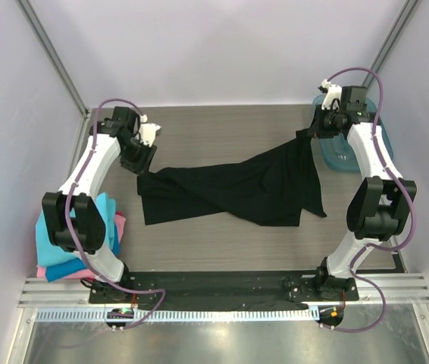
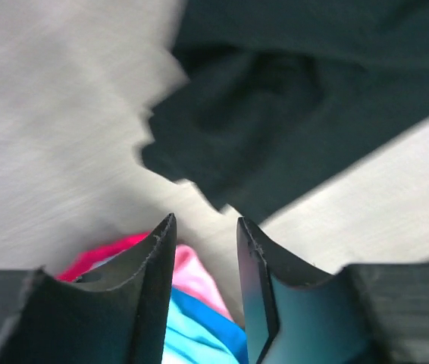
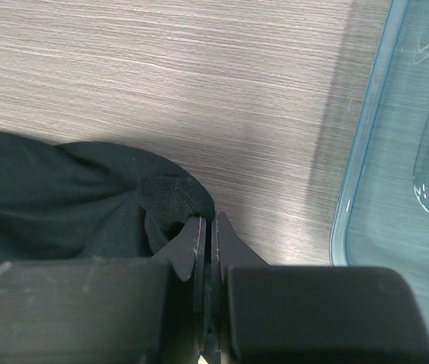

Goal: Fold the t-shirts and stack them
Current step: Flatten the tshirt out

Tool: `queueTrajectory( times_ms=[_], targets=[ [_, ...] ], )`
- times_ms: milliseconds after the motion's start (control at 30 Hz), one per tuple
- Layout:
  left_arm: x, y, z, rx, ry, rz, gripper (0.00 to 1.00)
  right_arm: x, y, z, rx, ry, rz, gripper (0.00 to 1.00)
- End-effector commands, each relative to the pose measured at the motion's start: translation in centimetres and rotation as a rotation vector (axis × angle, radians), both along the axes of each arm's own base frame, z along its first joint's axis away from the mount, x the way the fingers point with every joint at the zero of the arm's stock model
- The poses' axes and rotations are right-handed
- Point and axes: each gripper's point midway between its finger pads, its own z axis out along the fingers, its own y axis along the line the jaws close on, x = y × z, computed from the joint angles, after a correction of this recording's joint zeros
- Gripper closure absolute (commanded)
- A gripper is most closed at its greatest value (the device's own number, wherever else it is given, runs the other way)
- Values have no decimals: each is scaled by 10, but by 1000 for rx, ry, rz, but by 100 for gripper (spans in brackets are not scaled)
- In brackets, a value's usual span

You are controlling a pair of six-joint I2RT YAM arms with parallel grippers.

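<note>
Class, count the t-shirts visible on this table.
4: black t-shirt spread mid-table; turquoise t-shirt, blue t-shirt and pink t-shirt folded, stacked at left. The left arm may hide more.

I see a wood-grain worktop (image 1: 222, 125) boxed by pale lilac walls (image 1: 222, 45) (evenly lit), metal posts (image 1: 54, 57) at 11 and 1 o'clock, an aluminium rail (image 1: 411, 290) at 6.

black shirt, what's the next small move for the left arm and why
Probably lower the left gripper onto the left edge of the black shirt and close. It is open and empty just off that edge, while the right gripper is shut on the shirt's right end, so the cloth is held on one side only.
</note>
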Motion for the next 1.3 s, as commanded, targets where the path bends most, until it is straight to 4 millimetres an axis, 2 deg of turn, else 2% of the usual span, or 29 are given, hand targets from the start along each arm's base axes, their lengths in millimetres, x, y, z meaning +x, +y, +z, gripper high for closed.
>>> queueTrajectory(
  times_ms=[0,67,267,633,800,933,967,1033,1100,1167,1200,1233,1267],
  targets=[
    [-39,-18,-11,-103,155,-17,61,4,0,36,2,-106,4,99],
    [-43,-18,-18,-99,177,-17,55,4,1,35,5,-105,3,99],
    [-42,-15,-36,-66,210,-16,52,3,1,37,2,-110,3,99],
    [-37,-12,-55,-40,234,-10,53,-1,-1,39,-9,-115,2,99],
    [-35,-13,-63,-38,247,-12,58,0,-1,39,-13,-117,4,99],
    [-30,-13,-67,-40,245,6,72,2,-1,41,-11,-124,1,99],
    [-29,-15,-65,-50,244,11,86,2,-1,41,-10,-125,0,99],
    [-22,-19,-55,-68,212,15,100,3,-1,45,-5,-134,-1,99],
    [-17,-21,-42,-83,180,-5,100,3,2,53,6,-147,4,99],
    [-8,-21,-11,-88,84,-37,100,2,5,77,26,-190,4,99],
    [-4,-16,1,-74,32,-62,100,0,9,87,45,-203,14,99],
    [-4,-13,24,-64,-55,-87,100,1,11,106,59,-239,12,99],
    [1,-6,35,-24,-121,-92,100,-1,13,117,72,-260,13,99]
  ],
)
